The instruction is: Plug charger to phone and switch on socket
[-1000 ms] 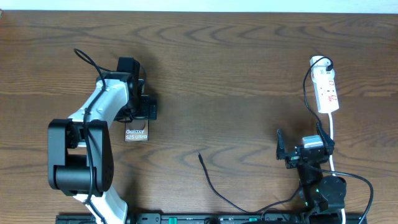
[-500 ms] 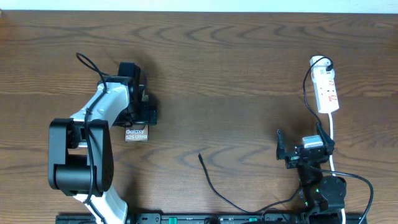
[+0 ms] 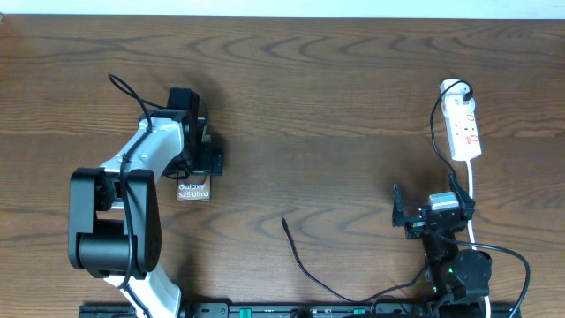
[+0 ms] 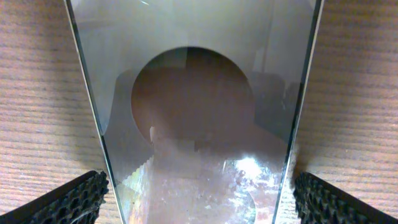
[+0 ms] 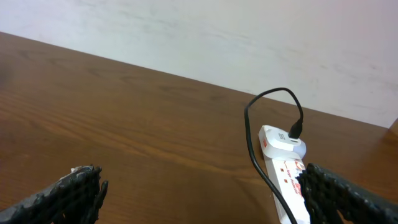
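My left gripper (image 3: pixel 205 161) is released, fingers (image 4: pixel 68 199) straddling the phone (image 3: pixel 193 189) toward the table's (image 3: pixel 335 106) left edge. Right gripper (image 3: pixel 427 201) is released too, near the front-right corner.

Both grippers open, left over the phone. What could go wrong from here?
The left gripper straddles the glossy phone with both fingers off its edges; closing off-centre could skid or twist it.
The charger tip lies loose mid-table, apart from the phone; a thin cable is easy to miss or drag.
The right gripper faces the socket, where a black cable loops; it may snag.
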Available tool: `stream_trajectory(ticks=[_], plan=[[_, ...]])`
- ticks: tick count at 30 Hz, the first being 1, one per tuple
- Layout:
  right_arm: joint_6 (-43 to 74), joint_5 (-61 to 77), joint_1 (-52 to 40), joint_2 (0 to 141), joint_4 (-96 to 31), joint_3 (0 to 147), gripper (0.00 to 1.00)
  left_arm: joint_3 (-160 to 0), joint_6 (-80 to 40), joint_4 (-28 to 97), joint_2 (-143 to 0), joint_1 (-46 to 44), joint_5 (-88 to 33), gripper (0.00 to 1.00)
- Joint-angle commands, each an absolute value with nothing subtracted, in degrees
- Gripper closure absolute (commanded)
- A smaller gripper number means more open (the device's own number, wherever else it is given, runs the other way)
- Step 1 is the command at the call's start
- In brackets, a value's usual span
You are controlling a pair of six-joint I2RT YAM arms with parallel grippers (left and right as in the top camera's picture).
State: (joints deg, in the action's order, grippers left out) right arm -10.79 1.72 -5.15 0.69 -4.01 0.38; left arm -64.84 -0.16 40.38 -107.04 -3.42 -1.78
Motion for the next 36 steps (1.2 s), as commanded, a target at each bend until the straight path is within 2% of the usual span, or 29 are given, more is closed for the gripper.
stream_trajectory(ticks=[1, 36], plan=[[-10.35, 2.07, -4.75, 0.32, -4.27, 0.32, 0.01, -63.86, 0.36, 40.42, -107.44, -3.11, -1.89, 0.02], [-10.35, 2.07, -4.75, 0.32, -4.27, 0.32, 0.01, -62.98, 0.34, 40.25, -107.44, -3.11, -1.91, 0.02]])
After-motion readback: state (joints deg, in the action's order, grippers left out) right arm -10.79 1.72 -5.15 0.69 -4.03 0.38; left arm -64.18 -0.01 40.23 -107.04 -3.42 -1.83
